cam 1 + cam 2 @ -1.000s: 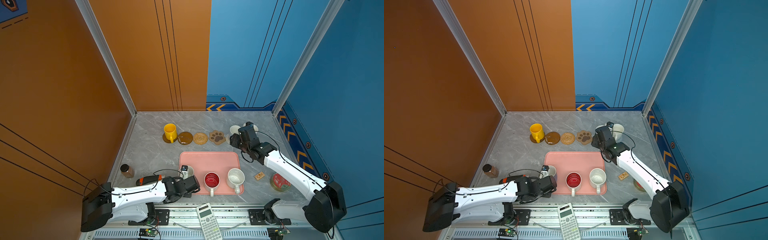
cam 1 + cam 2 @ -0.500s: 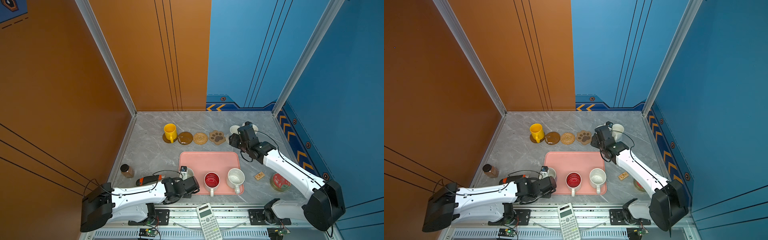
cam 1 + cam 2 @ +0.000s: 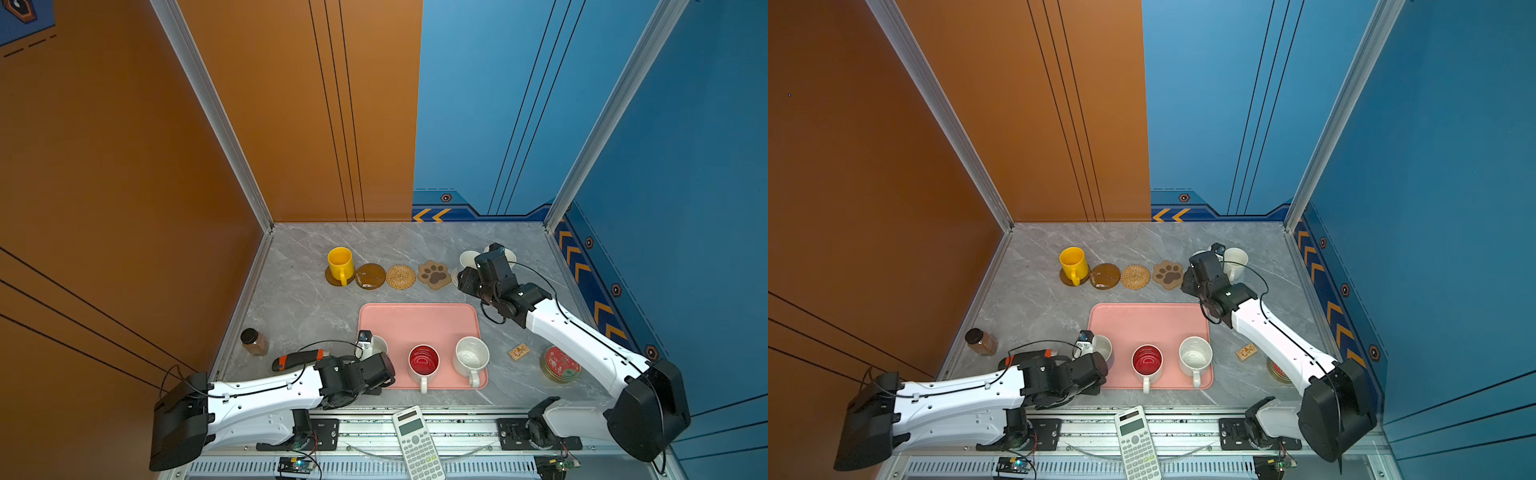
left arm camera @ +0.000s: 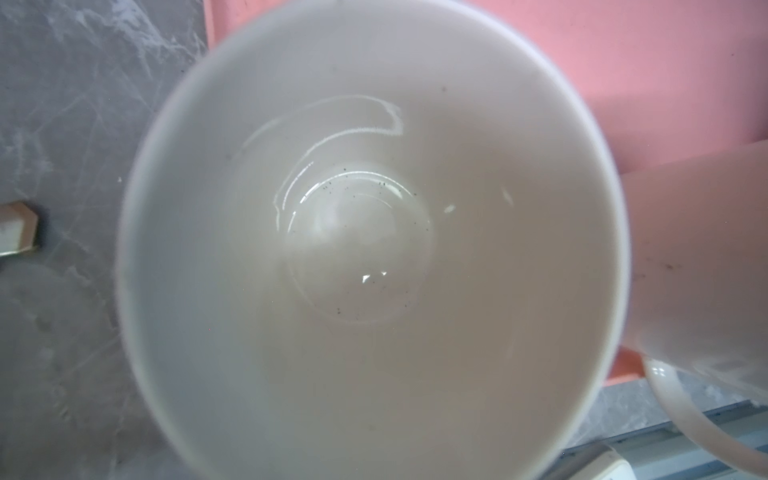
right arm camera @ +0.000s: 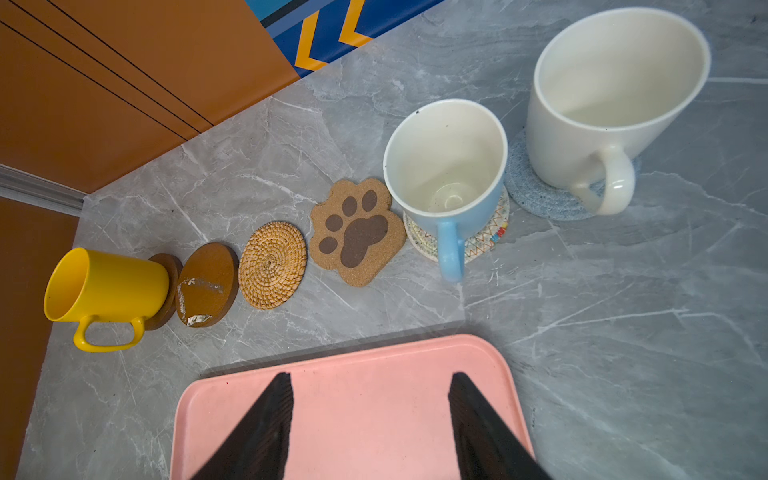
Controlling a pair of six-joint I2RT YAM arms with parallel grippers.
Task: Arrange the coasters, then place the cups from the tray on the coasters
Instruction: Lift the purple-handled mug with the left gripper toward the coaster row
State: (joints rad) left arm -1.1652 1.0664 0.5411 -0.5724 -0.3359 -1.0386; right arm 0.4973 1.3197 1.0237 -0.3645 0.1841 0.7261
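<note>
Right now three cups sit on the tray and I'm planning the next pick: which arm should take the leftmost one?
Left. The left pincer hangs right over that cup, whose inside fills its wrist view. The right pincer, open and empty, is near the tray's far right corner.

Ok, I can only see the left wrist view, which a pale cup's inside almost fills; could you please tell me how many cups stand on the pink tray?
Observer: Three, along its near edge: that pale cup, the red-inside cup and the speckled white cup.
Operator: Thank you. Which coasters are free?
Observer: Three in the far row: the bare dark brown disc, the tan woven disc and the paw coaster.
Operator: And is the right gripper busy?
Observer: No, the right gripper is open and empty, hovering just beyond the far edge of the tray.
</note>
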